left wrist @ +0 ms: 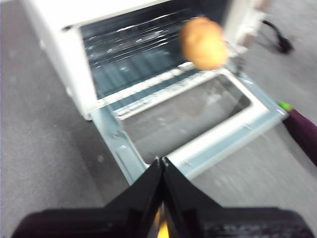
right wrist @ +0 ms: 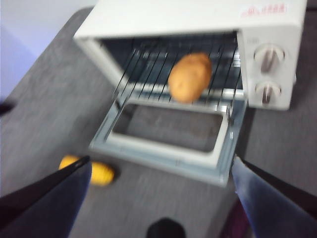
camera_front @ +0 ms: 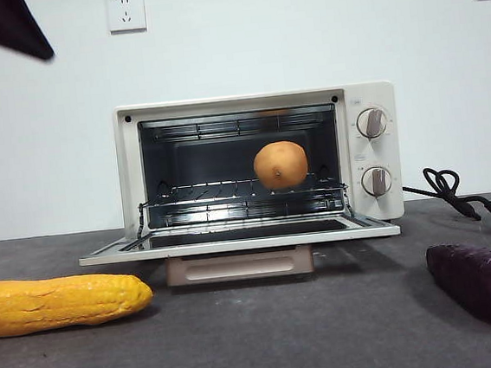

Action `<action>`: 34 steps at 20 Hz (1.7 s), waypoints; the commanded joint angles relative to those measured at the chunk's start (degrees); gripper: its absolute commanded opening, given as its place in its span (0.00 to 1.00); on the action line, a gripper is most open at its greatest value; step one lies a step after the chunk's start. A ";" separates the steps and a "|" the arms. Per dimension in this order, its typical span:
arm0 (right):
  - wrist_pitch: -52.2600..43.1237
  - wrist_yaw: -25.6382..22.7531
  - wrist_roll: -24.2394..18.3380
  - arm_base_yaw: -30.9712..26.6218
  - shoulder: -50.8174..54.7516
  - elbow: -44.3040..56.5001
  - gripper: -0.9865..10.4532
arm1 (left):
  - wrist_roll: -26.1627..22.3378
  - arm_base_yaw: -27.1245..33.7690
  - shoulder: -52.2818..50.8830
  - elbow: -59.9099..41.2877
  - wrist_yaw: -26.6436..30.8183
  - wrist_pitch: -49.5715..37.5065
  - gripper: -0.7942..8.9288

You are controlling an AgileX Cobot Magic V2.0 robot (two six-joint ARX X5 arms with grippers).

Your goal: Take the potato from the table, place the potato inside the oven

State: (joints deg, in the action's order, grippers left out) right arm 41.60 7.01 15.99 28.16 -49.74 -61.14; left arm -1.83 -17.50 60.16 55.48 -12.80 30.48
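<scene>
The smooth tan-orange oval potato (camera_front: 280,165) sits on the wire rack (camera_front: 229,194) inside the small cream-white toaster oven (camera_front: 131,169), toward the side where the two round knobs (camera_front: 371,123) are, close to the front edge of the rack. The oven's glass door (camera_front: 237,235) is folded down flat and open, its beige bar handle (camera_front: 239,265) showing beneath the door's front edge. The oven stands on the flat dark grey matte table (camera_front: 286,337), with a black cord (camera_front: 455,194) trailing off beside it.

A long yellow corn cob (camera_front: 61,302) lies on the table in front of the oven on one side, and a dark purple sweet potato (camera_front: 485,281) lies on the other side; both are well apart from the oven door.

The left hand (left wrist: 162,163) hangs above the table in front of the open door, its two black jaws pressed together with nothing between them. The right hand (right wrist: 161,173) is also raised clear of the oven, facing the open door, its jaws spread wide and empty. In the front view both arms show only as dark tips at the top corners.
</scene>
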 commanded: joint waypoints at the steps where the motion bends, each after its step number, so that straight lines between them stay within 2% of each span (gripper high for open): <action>1: 7.30 0.79 -1.51 0.13 5.97 0.09 0.50 | 2.38 6.27 7.17 -0.39 -7.72 -4.74 0.07; 3: 11.98 0.55 -1.51 0.13 10.64 0.09 0.50 | 5.33 10.51 13.88 -0.39 -14.73 -8.72 0.07; 7: 17.49 0.48 -1.01 0.13 16.98 0.09 0.50 | 6.62 14.62 26.25 -0.39 -21.46 -12.52 0.07; 15: 19.52 0.42 0.04 0.13 18.14 0.09 0.50 | 6.67 14.95 40.35 -0.39 -23.74 -18.05 0.07; 23: 18.97 0.09 0.04 0.13 18.12 0.09 0.50 | 6.80 13.90 45.24 -0.39 -26.93 -20.35 0.07; 25: 18.86 0.09 0.04 0.13 18.12 0.09 0.50 | 6.75 13.31 46.16 -0.39 -29.53 -20.41 0.07; 28: 18.86 0.09 0.04 0.13 18.12 0.09 0.50 | 6.75 12.44 46.58 -0.39 -29.77 -20.39 0.07; 32: 18.86 0.09 0.04 0.13 18.12 0.09 0.50 | 8.17 12.37 46.58 -0.39 -34.97 -21.64 0.07; 34: 18.86 0.09 0.04 0.13 18.12 0.09 0.50 | 9.99 13.07 46.58 -0.37 -39.47 -23.67 0.07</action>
State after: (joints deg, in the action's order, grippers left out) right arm 60.86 7.31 15.64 28.16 -31.70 -61.14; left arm 7.22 -3.86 106.45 55.29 -48.99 8.38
